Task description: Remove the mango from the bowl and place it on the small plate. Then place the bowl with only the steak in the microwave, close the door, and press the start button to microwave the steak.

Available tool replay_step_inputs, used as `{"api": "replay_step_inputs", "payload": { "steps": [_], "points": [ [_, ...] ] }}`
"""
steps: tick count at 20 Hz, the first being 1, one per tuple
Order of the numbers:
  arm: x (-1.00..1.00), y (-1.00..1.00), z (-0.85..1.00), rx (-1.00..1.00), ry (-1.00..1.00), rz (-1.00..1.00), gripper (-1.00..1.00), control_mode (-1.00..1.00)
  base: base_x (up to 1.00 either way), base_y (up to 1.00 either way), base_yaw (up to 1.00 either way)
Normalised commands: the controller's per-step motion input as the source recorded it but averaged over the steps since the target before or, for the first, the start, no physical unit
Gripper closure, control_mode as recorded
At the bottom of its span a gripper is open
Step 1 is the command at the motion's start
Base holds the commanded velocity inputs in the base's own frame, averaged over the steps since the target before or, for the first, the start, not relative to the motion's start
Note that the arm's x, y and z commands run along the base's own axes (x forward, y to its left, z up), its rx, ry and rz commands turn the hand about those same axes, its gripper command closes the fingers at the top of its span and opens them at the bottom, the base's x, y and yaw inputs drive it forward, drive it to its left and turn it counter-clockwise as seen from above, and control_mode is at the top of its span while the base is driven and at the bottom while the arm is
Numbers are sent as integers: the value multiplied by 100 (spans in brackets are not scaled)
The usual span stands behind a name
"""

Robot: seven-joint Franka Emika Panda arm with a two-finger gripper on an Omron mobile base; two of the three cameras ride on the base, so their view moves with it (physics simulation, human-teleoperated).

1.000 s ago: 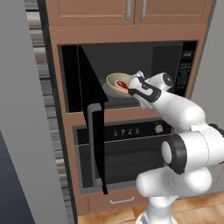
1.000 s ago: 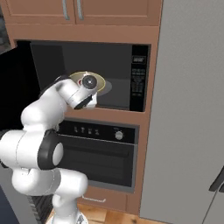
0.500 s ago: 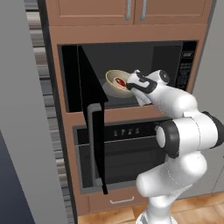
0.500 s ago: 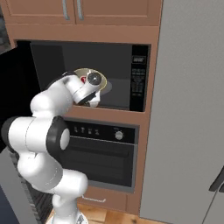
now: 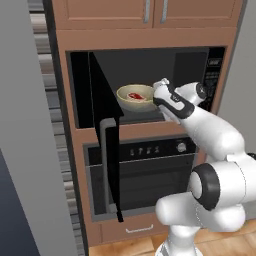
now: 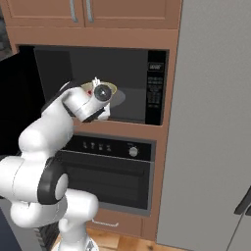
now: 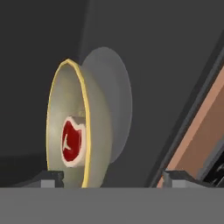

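The black door [image 5: 106, 145] stood open at left. The bowl [image 5: 135, 96] holding 1 steak [image 5: 134, 96] sat inside the microwave [image 5: 190, 65]. The gripper [image 7: 111, 177], fingers spread, straddled its rim; withdrawing carelessly could have tipped it.

The microwave [image 5: 150, 85] stood built into the brown cabinet wall, its cavity open and dark. A grey round turntable [image 7: 114, 94] lay on the cavity floor. The bowl [image 5: 135, 96] rested directly on that turntable, upright, toward the middle of the cavity. The steak [image 5: 135, 96] lay flat inside the bowl, red with a white edge.
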Motion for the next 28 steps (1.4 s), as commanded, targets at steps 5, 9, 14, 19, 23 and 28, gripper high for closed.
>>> {"api": "replay_step_inputs", "payload": {
  "steps": [5,9,14,19,23,28],
  "points": [
    [-81,0,48,0,-3,-2,-100,-100,0,0,0],
    [-35,-3,-1,0,0,0,-100,-100,0,0,0],
    [-100,-24,30,-1,-13,0,-100,-100,0,0,0],
    [-100,-18,54,-6,0,0,-100,-100,0,0,0],
    [-100,0,20,-13,4,0,-100,-100,0,0,0],
    [-100,10,10,-20,3,2,-100,-100,0,0,0]
  ]
}}
